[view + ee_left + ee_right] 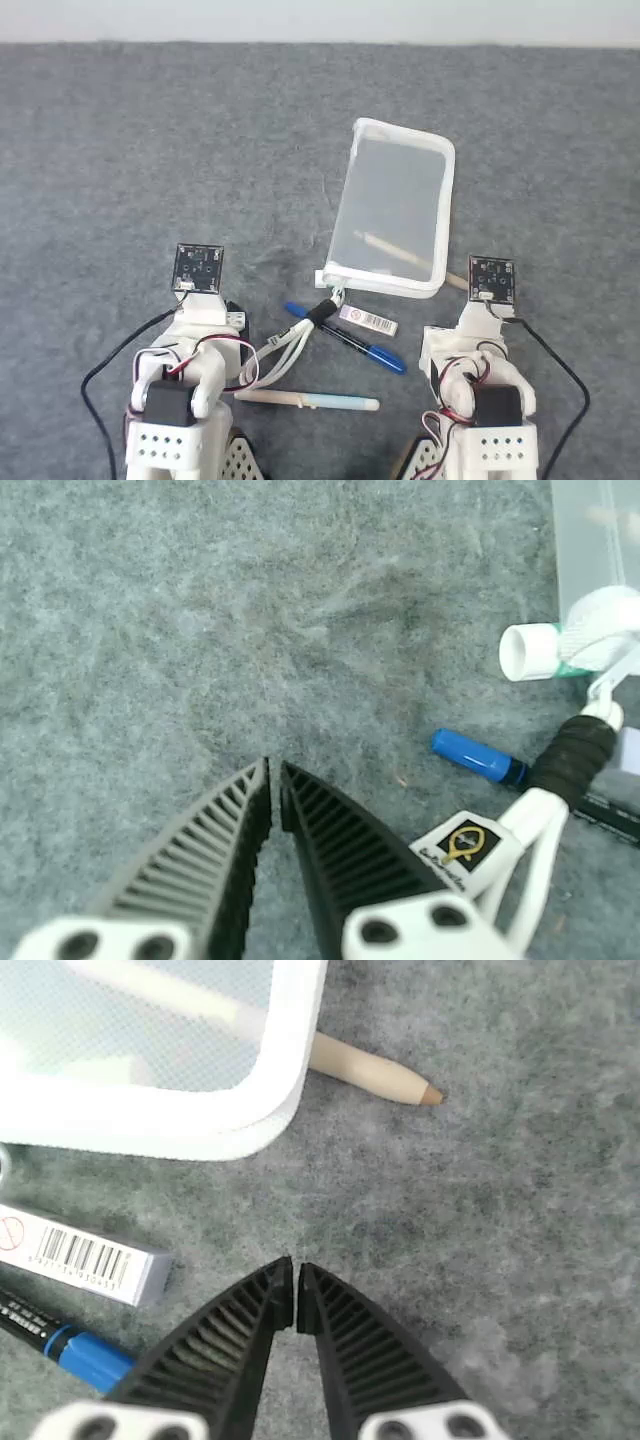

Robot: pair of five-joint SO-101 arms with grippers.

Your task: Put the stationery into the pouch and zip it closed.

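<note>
high view: one clear pouch (395, 205) lies flat on the grey tabletop (140, 150), ahead of the two arms. one pencil (370, 1068) is mostly covered by the pouch, and its tip pokes out past a corner. the pouch's white strap (288, 348) crosses one blue marker (362, 347), hiding part of it. one small barcoded box (367, 320) lies just beside the marker, with one pale pen (310, 400) nearer the arms. the left hand (275, 772) and right hand (296, 1268) are both closed on nothing, over bare tabletop.
</note>
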